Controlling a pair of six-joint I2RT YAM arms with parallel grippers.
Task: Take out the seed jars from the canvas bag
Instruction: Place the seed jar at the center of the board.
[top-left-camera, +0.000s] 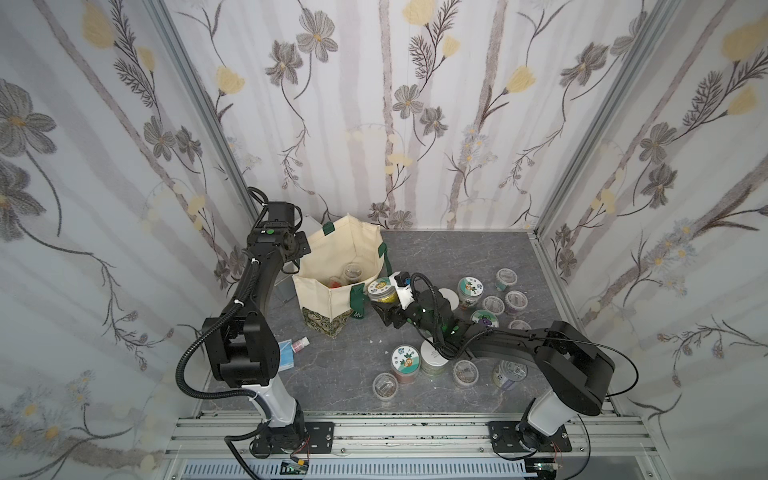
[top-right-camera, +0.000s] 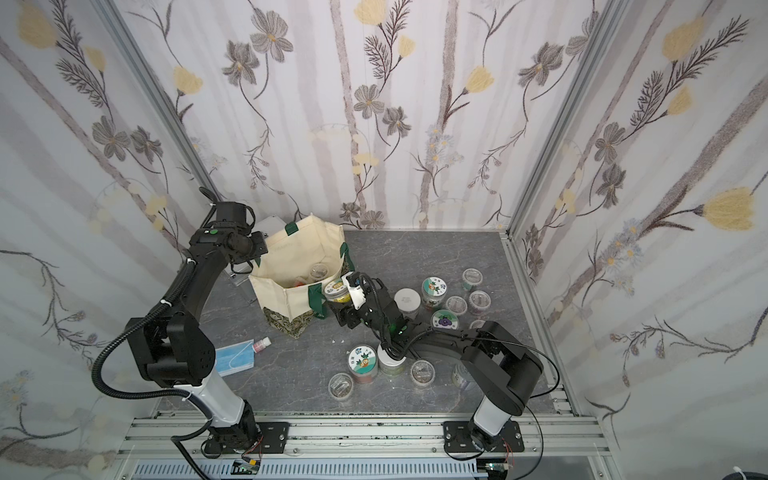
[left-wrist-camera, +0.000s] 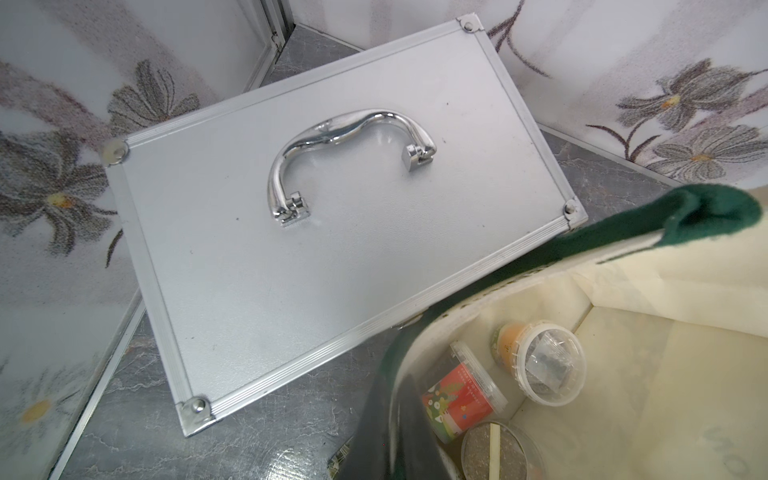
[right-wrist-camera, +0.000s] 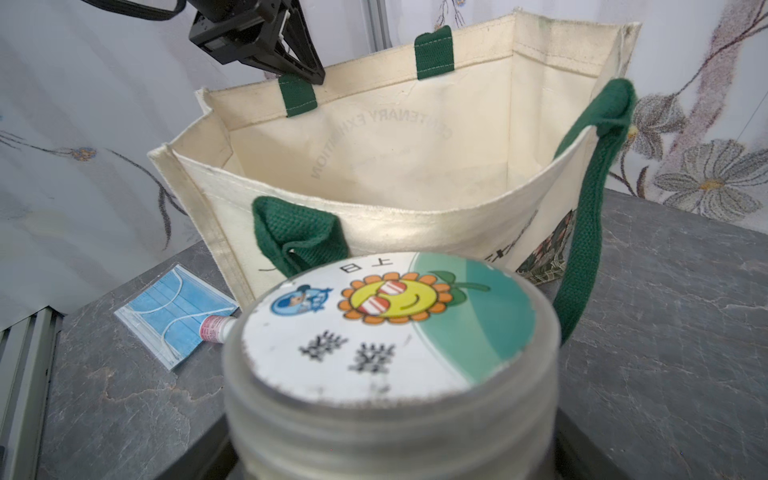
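While the right end effector (top-left-camera: 384, 307) is clamped on the sunflower-lid jar (top-left-camera: 381, 289), raised just outside the canvas bag (top-left-camera: 320, 297), the green handle loop (right-wrist-camera: 299, 235) sits right beside it: snag risk on the swing. Drop zone on the worktop (top-left-camera: 345, 365) is crowded with seed jars (top-left-camera: 405, 361); forearm could topple some. Far rim is pinched by the left end effector (right-wrist-camera: 301, 70), jaws together; if that slips, bag sags over the jars left inside (left-wrist-camera: 548, 365).

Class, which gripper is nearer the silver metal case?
Left. The left gripper pinches the canvas bag rim right beside the silver metal case; the right gripper holds a seed jar on the bag's opposite side.
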